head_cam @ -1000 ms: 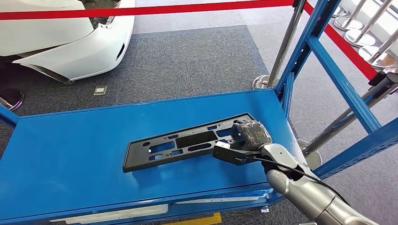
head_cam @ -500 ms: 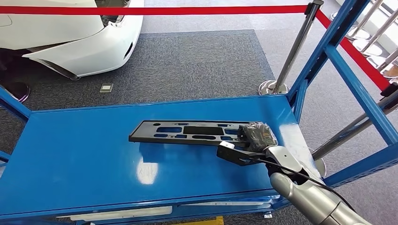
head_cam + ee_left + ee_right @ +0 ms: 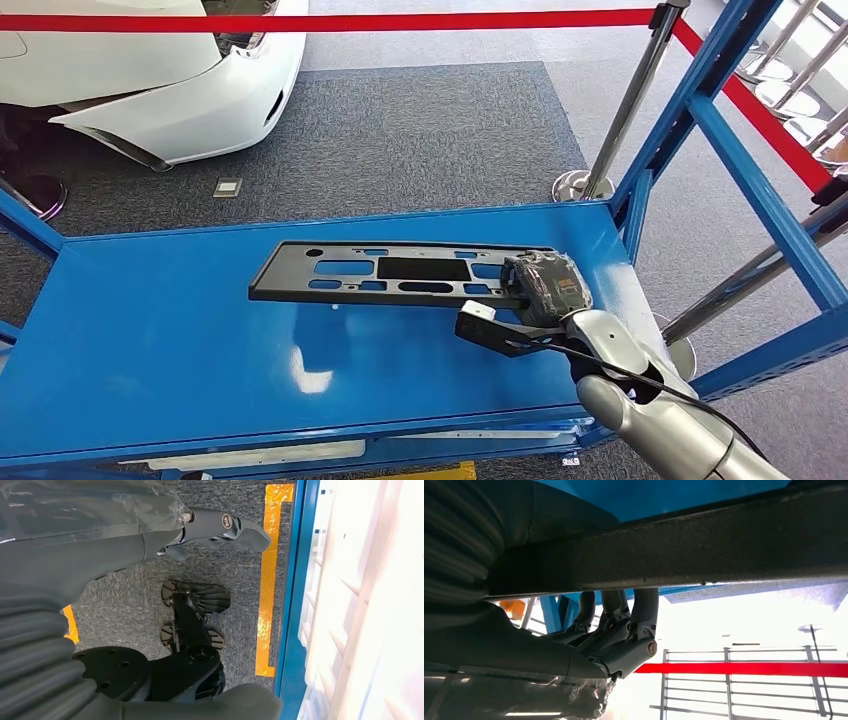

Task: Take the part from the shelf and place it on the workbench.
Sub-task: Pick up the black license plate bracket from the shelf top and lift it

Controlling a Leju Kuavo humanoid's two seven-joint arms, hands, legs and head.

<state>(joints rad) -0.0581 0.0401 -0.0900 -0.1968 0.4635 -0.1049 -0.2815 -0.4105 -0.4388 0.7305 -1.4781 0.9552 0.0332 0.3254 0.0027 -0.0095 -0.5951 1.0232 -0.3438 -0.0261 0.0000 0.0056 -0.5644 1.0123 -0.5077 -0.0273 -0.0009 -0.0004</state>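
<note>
A long black plate-shaped part [image 3: 390, 274] with cut-out slots is lifted above the blue shelf [image 3: 180, 350], casting a shadow on it. My right hand [image 3: 540, 286] grips its right end, fingers wrapped over the edge. In the right wrist view the part's dark edge [image 3: 704, 550] crosses the picture with my fingers [image 3: 624, 615] curled around it. My left hand [image 3: 220, 527] hangs beside the shelf's blue edge [image 3: 287, 630] above the carpet and holds nothing.
Blue shelf uprights [image 3: 700, 100] rise at the right. A red barrier tape [image 3: 330, 20] on a metal post [image 3: 625, 110] runs behind the shelf. A white car [image 3: 170, 80] stands at the far left. Yellow floor tape [image 3: 267, 580] marks the carpet.
The part has risen off the shelf and swung from a slant to level while held at its right end. The camera has shifted a little.
</note>
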